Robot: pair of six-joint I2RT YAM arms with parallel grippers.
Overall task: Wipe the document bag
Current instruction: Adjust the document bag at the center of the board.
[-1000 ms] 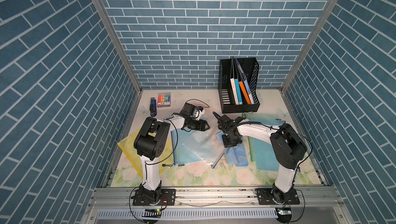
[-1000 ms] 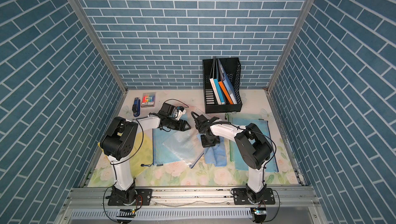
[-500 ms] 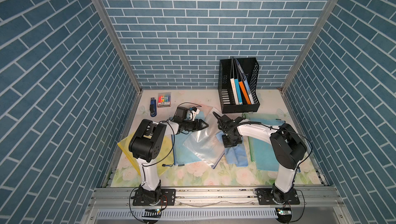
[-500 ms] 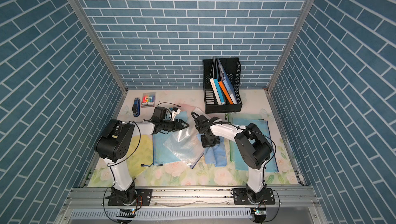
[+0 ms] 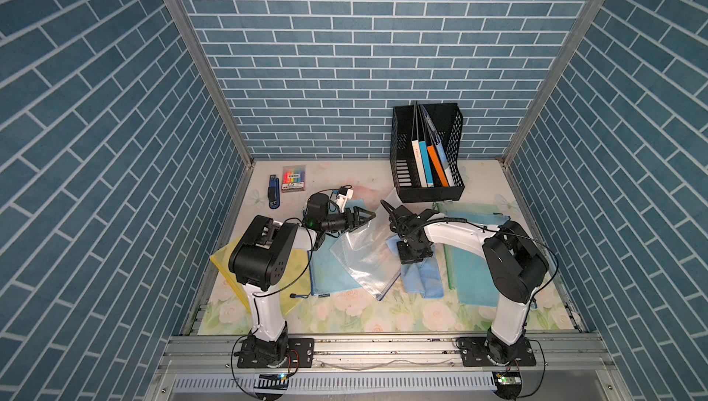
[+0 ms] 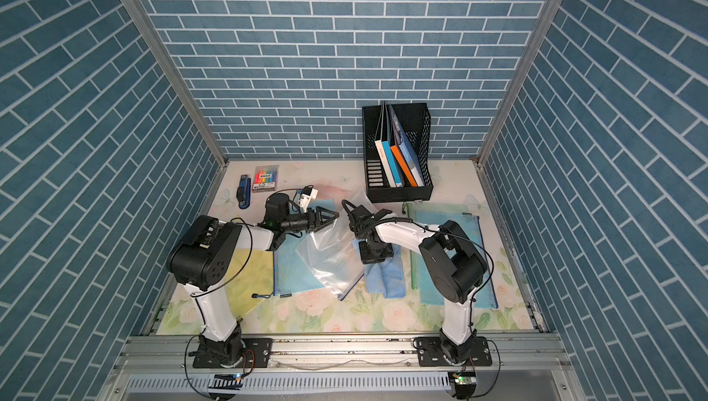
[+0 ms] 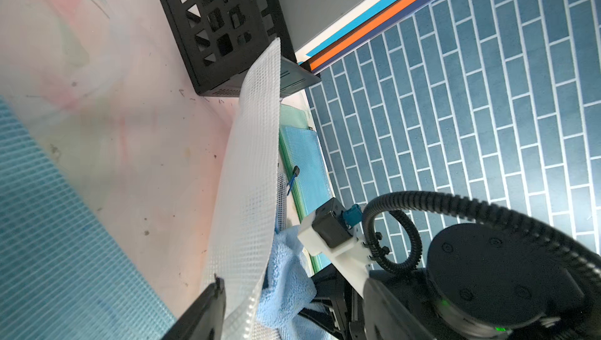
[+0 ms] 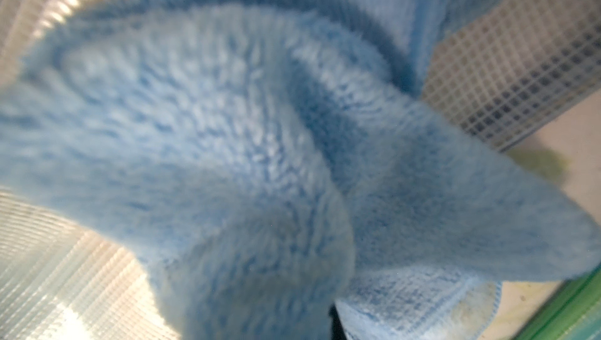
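Observation:
In both top views the clear mesh document bag lies mid-table across a blue bag, its far corner curling upward. My left gripper hovers open at that raised far edge. In the left wrist view the bag's edge stands between the spread jaws of the left gripper, not pinched. My right gripper points down, shut on the blue cloth at the bag's right edge. That cloth fills the right wrist view and hides the fingers.
A black file rack with books stands at the back right. A green-edged blue bag lies under the right arm, another blue bag under the clear one, a yellow bag at left. A stapler and highlighter pack sit back left.
The left arm shifted and its jaws widened slightly. The bag's far corner has risen off the table. The right arm has stayed on the cloth.

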